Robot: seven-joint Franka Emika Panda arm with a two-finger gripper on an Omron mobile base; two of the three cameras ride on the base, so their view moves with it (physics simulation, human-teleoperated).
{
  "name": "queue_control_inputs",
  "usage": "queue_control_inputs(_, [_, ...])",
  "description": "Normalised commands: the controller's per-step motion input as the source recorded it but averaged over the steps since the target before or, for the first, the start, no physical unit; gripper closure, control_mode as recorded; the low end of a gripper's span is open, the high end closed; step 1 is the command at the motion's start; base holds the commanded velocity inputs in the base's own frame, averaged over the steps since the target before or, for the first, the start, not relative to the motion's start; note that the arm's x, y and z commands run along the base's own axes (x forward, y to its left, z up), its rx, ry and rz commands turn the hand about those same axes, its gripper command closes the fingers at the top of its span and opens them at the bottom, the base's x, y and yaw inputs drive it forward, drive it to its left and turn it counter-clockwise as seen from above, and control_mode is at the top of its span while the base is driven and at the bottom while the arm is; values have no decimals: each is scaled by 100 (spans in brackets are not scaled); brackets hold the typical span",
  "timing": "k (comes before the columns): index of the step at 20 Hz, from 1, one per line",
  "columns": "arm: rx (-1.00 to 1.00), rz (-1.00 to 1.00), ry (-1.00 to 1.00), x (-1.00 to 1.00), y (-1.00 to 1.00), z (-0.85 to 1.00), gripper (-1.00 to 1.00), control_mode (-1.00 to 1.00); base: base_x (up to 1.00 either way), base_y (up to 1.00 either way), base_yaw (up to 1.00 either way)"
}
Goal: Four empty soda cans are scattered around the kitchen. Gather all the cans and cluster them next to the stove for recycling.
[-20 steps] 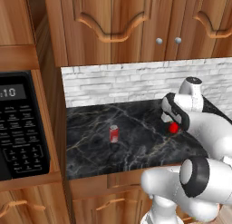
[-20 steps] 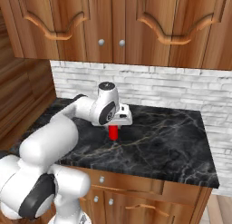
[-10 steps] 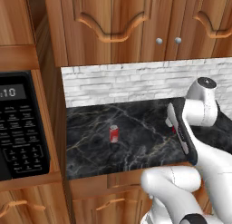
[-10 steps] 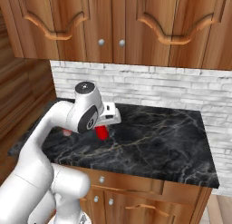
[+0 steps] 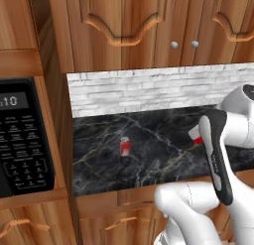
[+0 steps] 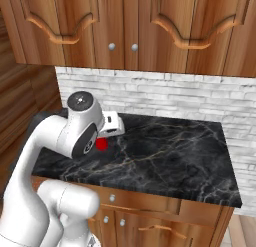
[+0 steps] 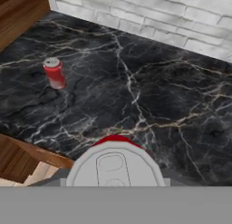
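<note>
My gripper [image 6: 104,140] is shut on a red soda can [image 6: 102,144] and holds it above the black marble counter [image 6: 170,156]. In the hand view that can's silver top [image 7: 113,166] sits right at the bottom, hiding my fingertips. From the left base, only a red edge of the held can [image 5: 194,136] peeks out beside my forearm. Another red soda can [image 5: 125,146] stands upright on the counter's left part, also seen as a small can [image 7: 55,72] at the upper left of the hand view. The stove is out of view.
A black microwave [image 5: 25,135] with a keypad sits in the wooden cabinet left of the counter. A white brick backsplash [image 5: 149,90] runs behind it, with wooden wall cupboards [image 6: 125,26] above. The counter's front edge [image 7: 27,148] drops to wooden drawers.
My arm has swung and its forearm now stands steeper in front of the left base camera. The held can has drifted left in the right base view. The standing can has not moved.
</note>
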Motion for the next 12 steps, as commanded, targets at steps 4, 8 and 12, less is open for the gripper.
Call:
queue_control_inputs(4, [1,0,-15,-25,1,39,100,-100,0,0,0])
queue_control_inputs(8, [1,2,-15,-46,-3,5,100,100,-23,0,2])
queue_control_inputs(12, [0,0,0,0,0,0,100,100,-91,1,9])
